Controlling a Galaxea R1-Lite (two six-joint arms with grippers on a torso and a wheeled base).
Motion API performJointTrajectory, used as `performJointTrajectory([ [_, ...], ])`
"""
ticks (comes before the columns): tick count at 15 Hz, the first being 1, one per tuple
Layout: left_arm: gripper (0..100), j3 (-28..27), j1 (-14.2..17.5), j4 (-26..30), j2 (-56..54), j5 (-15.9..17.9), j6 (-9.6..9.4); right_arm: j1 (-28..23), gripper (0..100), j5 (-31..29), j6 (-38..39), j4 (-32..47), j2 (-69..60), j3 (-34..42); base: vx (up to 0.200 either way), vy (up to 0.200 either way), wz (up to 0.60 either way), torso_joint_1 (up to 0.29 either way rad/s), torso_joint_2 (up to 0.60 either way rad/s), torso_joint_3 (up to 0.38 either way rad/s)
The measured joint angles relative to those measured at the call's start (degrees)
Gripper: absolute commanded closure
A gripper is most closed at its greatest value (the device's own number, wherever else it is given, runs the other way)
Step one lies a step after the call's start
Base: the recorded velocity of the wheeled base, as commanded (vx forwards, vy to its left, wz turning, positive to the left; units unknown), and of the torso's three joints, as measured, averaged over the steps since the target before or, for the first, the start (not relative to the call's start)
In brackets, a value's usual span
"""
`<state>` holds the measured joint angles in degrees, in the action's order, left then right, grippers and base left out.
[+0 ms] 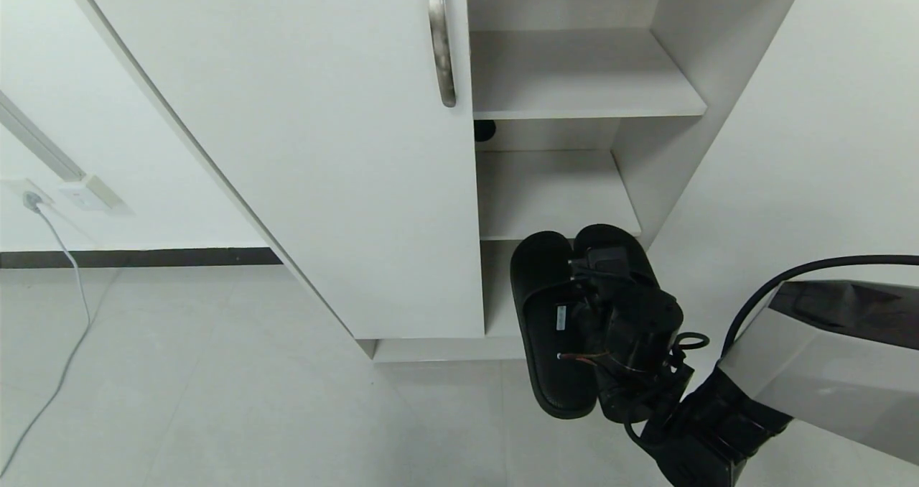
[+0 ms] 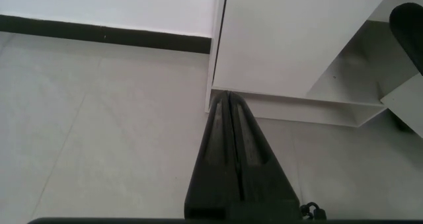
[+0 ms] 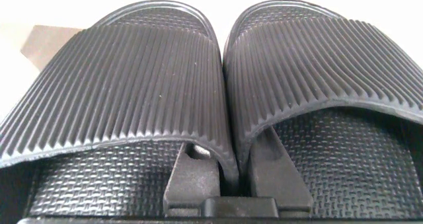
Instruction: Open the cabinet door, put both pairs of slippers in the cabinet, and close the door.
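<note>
A pair of black slippers (image 1: 547, 307) hangs side by side in front of the open cabinet's lowest compartment (image 1: 499, 293), just above the floor. My right gripper (image 1: 597, 266) is shut on the slippers' two inner edges, its fingers (image 3: 192, 178) reaching under the ribbed straps of the black slippers (image 3: 152, 72). The white cabinet door (image 1: 287, 149) with its metal handle (image 1: 440, 42) stands open to the left. A small dark thing (image 1: 484, 129) peeks out behind the door's edge on the middle shelf. My left gripper (image 2: 229, 105) is shut on nothing, low over the floor by the cabinet's base.
Two bare white shelves (image 1: 574, 70) (image 1: 553, 192) sit above the bottom compartment. The cabinet's right side wall (image 1: 718, 27) stands close beside my right arm. A wall socket (image 1: 32, 201) with a grey cable (image 1: 72, 279) is at the far left, over light floor tiles (image 1: 215, 401).
</note>
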<state>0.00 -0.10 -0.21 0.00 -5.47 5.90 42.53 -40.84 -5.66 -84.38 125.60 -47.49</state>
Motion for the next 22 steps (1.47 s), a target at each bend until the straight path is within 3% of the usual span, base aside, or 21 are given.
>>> performJointTrajectory([
  [2, 100, 0.0, 0.0, 0.0, 0.0, 0.0, 0.01, 0.0, 100, 0.0, 0.0, -0.2, 0.0, 0.0, 0.000, 0.000, 0.00, 0.000, 0.00, 0.000],
  [12, 100, 0.0, 0.0, 0.0, 0.0, 0.0, 0.06, -0.1, 100, 0.5, 0.3, -1.0, 0.5, -1.1, 0.200, 0.000, 0.00, 0.000, 0.00, 0.001],
  [19, 100, 0.0, 0.0, 0.0, 0.0, 0.0, 0.15, -2.2, 100, 4.5, 3.2, -0.4, 1.6, -0.6, 0.000, 0.000, 0.00, 0.000, 0.00, 0.000],
  [22, 100, 0.0, 0.0, 0.0, 0.0, 0.0, 0.30, -2.9, 100, 4.6, 3.2, 0.6, 2.9, -3.7, 0.000, 0.000, 0.00, 0.000, 0.00, 0.000],
])
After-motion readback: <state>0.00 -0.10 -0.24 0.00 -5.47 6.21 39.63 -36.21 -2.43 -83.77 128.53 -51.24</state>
